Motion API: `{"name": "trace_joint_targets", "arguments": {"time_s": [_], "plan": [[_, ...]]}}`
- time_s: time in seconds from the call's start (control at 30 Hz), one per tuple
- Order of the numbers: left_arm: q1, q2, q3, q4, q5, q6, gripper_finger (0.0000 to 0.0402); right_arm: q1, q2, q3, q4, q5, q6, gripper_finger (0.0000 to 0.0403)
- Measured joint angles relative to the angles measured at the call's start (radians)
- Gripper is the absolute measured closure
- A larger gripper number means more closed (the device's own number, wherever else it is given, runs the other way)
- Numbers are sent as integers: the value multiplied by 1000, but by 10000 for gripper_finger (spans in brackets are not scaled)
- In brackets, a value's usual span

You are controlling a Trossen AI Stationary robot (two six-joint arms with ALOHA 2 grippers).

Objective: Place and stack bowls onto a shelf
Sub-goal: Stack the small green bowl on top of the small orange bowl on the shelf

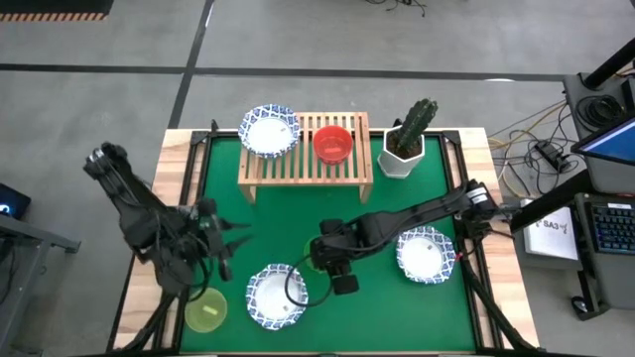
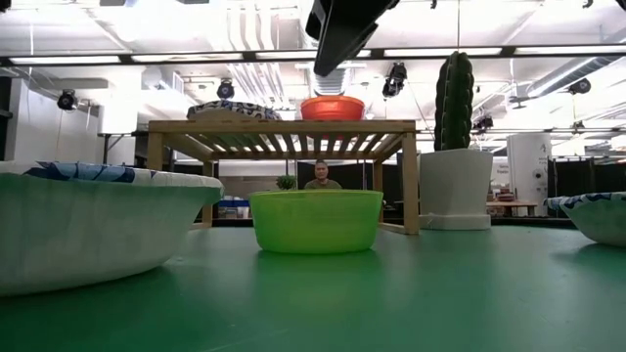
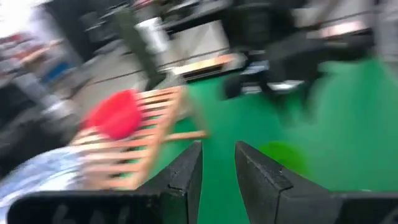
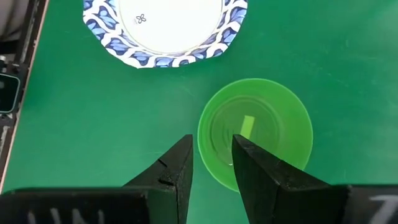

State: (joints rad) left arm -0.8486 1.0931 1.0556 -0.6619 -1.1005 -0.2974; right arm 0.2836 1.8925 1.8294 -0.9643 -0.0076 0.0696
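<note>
A green bowl sits on the green mat near the table's middle. My right gripper hovers well above it, pointing steeply down. It is open by a narrow gap, with nothing between the fingers. My left gripper is at the table's left, nearly level, narrowly open and empty. The wooden shelf at the far side carries a white blue-rimmed bowl and a red bowl. Two more white bowls and a yellow-green bowl rest on the mat.
A cactus in a white pot stands right of the shelf. In the low view a person shows in the room beyond the table. Wooden borders run along the mat's left and right sides.
</note>
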Motion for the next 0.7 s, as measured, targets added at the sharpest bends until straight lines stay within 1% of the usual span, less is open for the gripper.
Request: {"name": "trace_joint_targets", "arguments": {"time_s": [0.07, 0.13, 0.23, 0.3, 0.37, 0.47, 0.7], "plan": [[0, -32, -125, 259, 100, 177, 325, 0, 5, -1, 3, 0, 1, 299], [-1, -52, -250, 545, 220, 360, 325, 0, 11, -1, 4, -14, 14, 296], [0, -65, -412, 895, 352, 569, 325, 2, 33, -1, 5, -42, 25, 294], [0, -72, -507, 1080, 385, 652, 325, 6, 59, -1, 5, -62, 24, 294], [4, -84, -576, 1221, 385, 677, 325, 9, 87, -2, -1, -80, 11, 296], [6, -112, -636, 1316, 378, 710, 325, 11, 117, -2, 3, -67, 8, 302], [6, -198, -642, 1334, 315, 710, 325, 3, 185, -2, 14, -34, -22, 319]]}}
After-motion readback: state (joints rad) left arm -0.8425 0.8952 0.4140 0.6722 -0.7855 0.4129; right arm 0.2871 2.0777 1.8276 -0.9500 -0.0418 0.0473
